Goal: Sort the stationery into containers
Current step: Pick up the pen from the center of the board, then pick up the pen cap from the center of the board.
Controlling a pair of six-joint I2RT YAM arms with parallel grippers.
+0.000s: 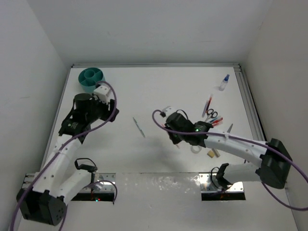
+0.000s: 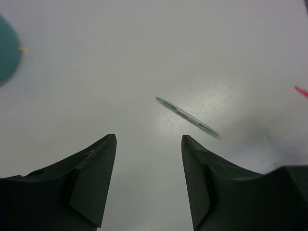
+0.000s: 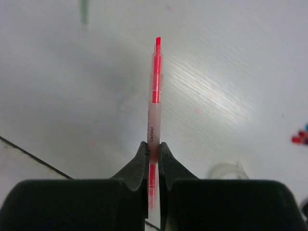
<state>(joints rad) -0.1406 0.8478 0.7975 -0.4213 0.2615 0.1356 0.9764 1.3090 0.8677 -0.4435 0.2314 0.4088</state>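
Observation:
My right gripper (image 3: 153,147) is shut on a thin red pen (image 3: 155,96), which sticks out forward above the table; in the top view this gripper (image 1: 176,140) hovers mid-table. My left gripper (image 2: 149,139) is open and empty; in the top view it (image 1: 113,109) sits just below the round teal pot (image 1: 91,78). A green pen (image 1: 139,127) lies between the arms, ahead and right of the left fingers in the left wrist view (image 2: 186,117). The white tape ring (image 1: 196,147) and a tan block (image 1: 212,153) lie by the right gripper.
Black-handled scissors (image 1: 211,115), red and blue pens (image 1: 208,105) and a blue-capped bottle (image 1: 224,83) lie at the right. The teal pot's edge (image 2: 7,48) shows at the left wrist view's far left. White walls enclose the table.

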